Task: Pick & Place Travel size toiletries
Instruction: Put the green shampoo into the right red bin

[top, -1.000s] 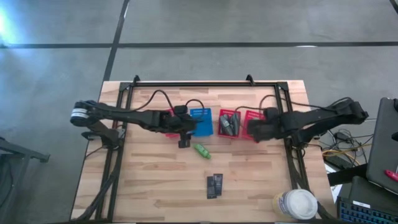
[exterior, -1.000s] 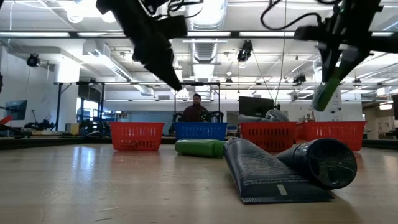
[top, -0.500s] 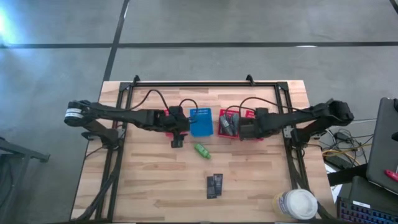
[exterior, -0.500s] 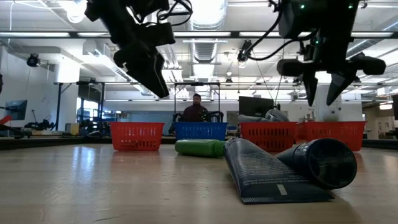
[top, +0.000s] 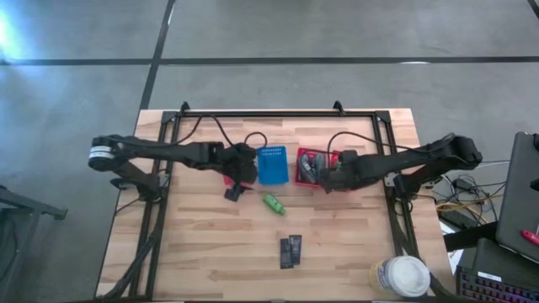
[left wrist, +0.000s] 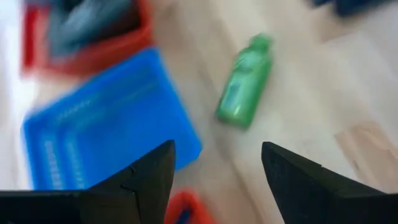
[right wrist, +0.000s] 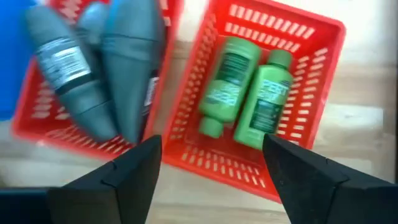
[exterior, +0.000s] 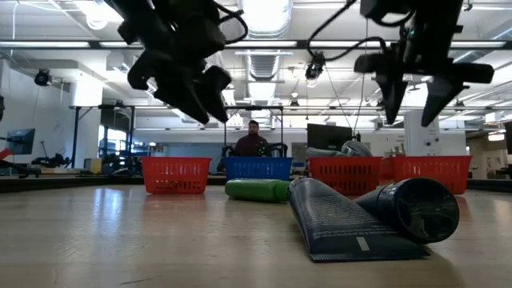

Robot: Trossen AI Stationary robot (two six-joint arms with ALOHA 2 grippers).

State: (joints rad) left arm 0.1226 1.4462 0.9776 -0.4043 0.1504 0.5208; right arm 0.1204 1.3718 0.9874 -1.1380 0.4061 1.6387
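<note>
One green tube (top: 273, 203) lies on its side on the table near my left gripper (left wrist: 217, 177), which hangs open above the wood beside the blue basket (left wrist: 106, 130). My right gripper (right wrist: 211, 180) is open over a red basket (right wrist: 311, 37) where two green tubes (right wrist: 249, 106) lie side by side. Grey tubes (right wrist: 99, 74) fill the neighbouring red basket (top: 309, 166). Two dark capped tubes lie near the table's front edge.
A third red basket (exterior: 175, 174) stands left of the blue one, partly under my left arm. A white-lidded jar (top: 402, 275) sits at the table's front right corner. A black frame rail (top: 278, 114) runs along the far edge. A person (exterior: 254, 140) sits beyond the table.
My right gripper has opened and let go of a green tube, which now lies in the red basket, and it has gone slightly toward the table's left edge. My left gripper has shifted a little toward the left edge and turned, staying open.
</note>
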